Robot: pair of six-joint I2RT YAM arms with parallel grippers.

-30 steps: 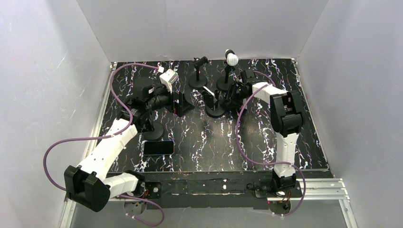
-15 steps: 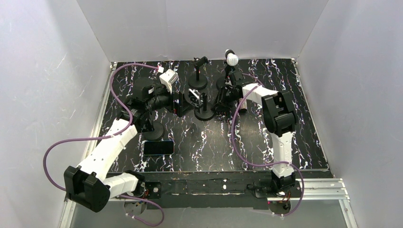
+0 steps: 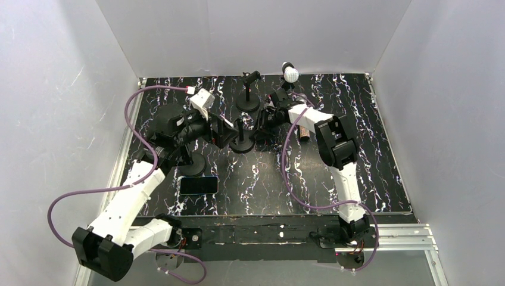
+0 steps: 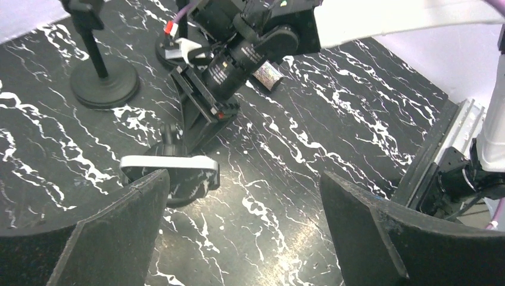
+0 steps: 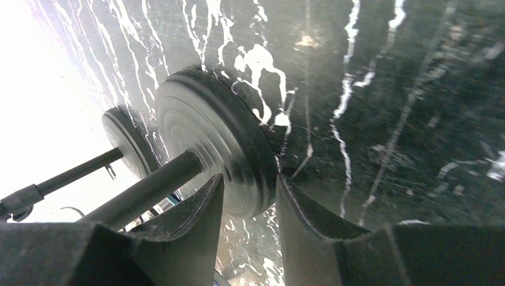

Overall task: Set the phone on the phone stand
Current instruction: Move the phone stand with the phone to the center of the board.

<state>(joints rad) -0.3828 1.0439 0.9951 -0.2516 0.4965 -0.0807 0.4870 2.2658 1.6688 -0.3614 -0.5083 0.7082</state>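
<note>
phone stand (image 3: 240, 143) further left

Black white-veined marble table (image 3: 381, 155), black phone (image 3: 199, 185), purple cables (image 3: 283, 167)

Left arm (image 3: 128, 196) and right arm (image 3: 351, 185): white link shells, black joint housings, black bases at the base rail (image 3: 405, 229). One purple cable (image 3: 161, 87) loops off each arm beyond the rail. Left gripper (image 4: 244, 176) and right gripper (image 5: 250, 179): dark grey matte fingers.
</note>
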